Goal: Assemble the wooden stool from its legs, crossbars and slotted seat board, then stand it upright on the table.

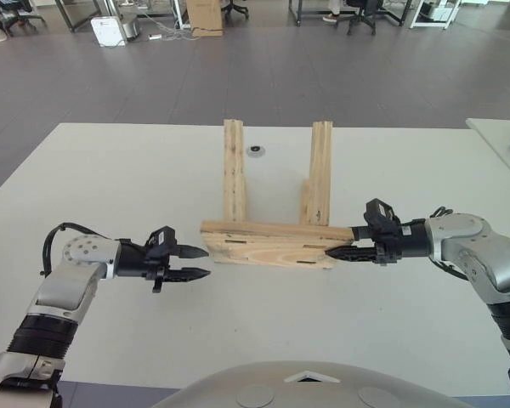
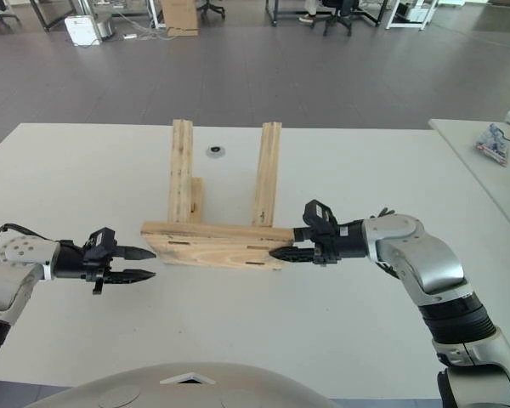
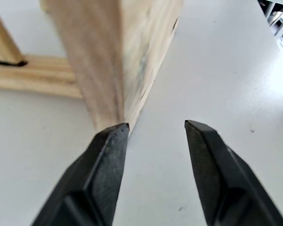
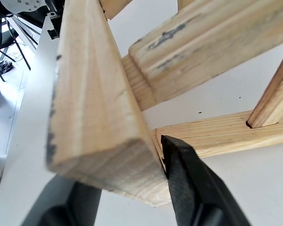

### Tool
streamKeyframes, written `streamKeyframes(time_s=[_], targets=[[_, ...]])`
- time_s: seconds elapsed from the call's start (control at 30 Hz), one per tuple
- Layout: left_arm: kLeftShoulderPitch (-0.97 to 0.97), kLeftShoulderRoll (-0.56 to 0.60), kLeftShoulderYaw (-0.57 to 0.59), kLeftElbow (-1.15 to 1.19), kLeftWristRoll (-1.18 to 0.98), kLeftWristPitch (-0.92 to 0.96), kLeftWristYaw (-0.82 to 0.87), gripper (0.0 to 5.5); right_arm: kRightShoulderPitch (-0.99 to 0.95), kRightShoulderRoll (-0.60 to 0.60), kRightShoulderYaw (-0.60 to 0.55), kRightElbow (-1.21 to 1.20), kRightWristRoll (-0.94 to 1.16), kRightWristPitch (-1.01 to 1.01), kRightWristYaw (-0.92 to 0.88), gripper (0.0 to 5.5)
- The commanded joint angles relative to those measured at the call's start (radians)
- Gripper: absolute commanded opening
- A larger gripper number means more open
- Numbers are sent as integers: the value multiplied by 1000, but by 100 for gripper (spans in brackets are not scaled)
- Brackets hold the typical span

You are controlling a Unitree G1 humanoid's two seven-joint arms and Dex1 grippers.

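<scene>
On the white table (image 1: 110,178) in front of me the wooden stool (image 1: 318,170) lies on its side, not upright. Its slotted seat board (image 1: 268,245) stands on its long edge nearest me, leaning a little, with dark slots showing on its face. Two long legs (image 1: 233,170) run from the board away from me, flat and roughly parallel. A shorter piece of wood (image 1: 309,202) shows just beside the right-hand leg near the board.

My left gripper (image 1: 206,262) hovers low over the table at the left end of the seat board, fingers spread apart and holding nothing. In the left wrist view one fingertip (image 3: 111,146) sits right at the corner of the board's end; I cannot tell whether it touches. The other fingertip is over bare table.

My right gripper (image 1: 331,252) is at the right end of the seat board, closed onto it. In the right wrist view the end of the board lies between my two fingers (image 4: 184,183), with a crossbar (image 4: 217,134) on the table behind it.

A small round dark fitting (image 1: 255,150) sits in the table top between the two legs, near their far ends.
</scene>
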Motion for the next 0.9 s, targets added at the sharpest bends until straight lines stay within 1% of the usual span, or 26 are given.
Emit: streamKeyframes(time_s=[0.03, 0.13, 0.2, 0.3, 0.4, 0.43, 0.47, 0.5, 0.53, 0.67, 0.73, 0.8, 0.9], targets=[[-103, 1, -21, 93, 52, -72, -21, 219, 13, -9, 29, 5, -1, 20, 26, 187], [-150, -24, -24, 127, 49, -89, -24, 219, 10, -7, 34, 8, -2, 18, 31, 186], [-175, -49, -44, 105, 33, -58, -32, 219, 13, -6, 38, 10, -7, 16, 30, 186], [-176, -50, -89, 48, 25, 7, -76, 219, -1, 0, 51, 18, -16, 16, 24, 185], [-201, -68, -89, 48, 14, 49, -70, 219, -10, 5, 52, 32, -21, 10, 18, 185], [-218, -87, -86, 68, 19, 38, -57, 236, -10, 8, 52, 34, -24, 7, 13, 185], [-230, -102, -84, 85, 20, 34, -53, 210, -10, 10, 52, 35, -26, 4, 9, 185], [-240, -113, -81, 99, 22, 24, -49, 206, -14, 13, 54, 38, -28, 3, 8, 185], [-247, -123, -76, 108, 21, 21, -45, 182, -17, 15, 56, 41, -30, 2, 8, 183], [-238, -121, -61, 71, -17, 85, -63, 174, -35, 22, 32, 37, 3, 29, 10, 182], [-237, -113, -44, 14, -70, 176, -70, 174, -68, 42, -12, 3, 82, 96, -4, 182], [-276, -112, -8, -55, -156, 321, -52, 173, -127, 65, -66, -33, 181, 192, -22, 182], [-472, -163, 113, -59, -379, 667, 58, 173, -301, 162, -157, -5, 291, 366, -172, 182]])
